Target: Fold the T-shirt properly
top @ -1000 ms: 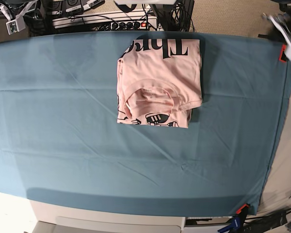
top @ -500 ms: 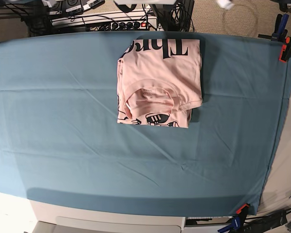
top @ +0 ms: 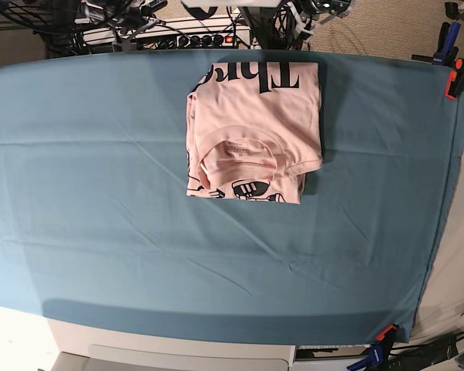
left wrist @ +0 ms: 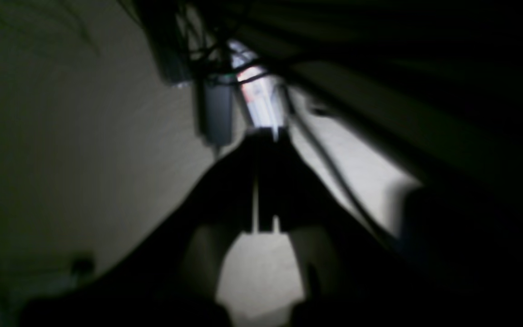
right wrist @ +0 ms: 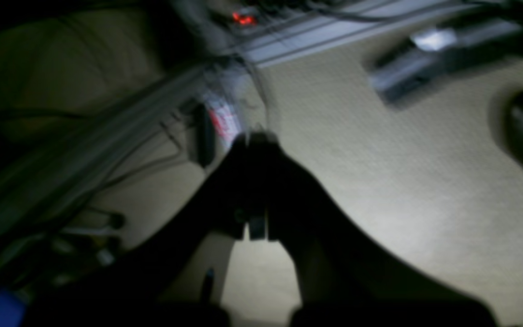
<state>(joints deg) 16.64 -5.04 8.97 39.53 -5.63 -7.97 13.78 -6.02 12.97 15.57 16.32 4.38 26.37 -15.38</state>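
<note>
The T-shirt (top: 254,131) lay folded on the table (top: 100,232); both grippers, left (left wrist: 266,136) and right (right wrist: 254,136), had fingers pressed together, empty, off beyond the table's far edge.

A teal cloth (top: 100,193) covers the bench, held by orange clamps (top: 453,79) at its right corners. Cables and a power strip (top: 170,35) lie beyond the far edge.

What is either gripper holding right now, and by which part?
Nothing. The left gripper and right gripper are both shut on nothing, pointing at the floor off the table. The T-shirt lies folded on the teal cloth, untouched.
</note>
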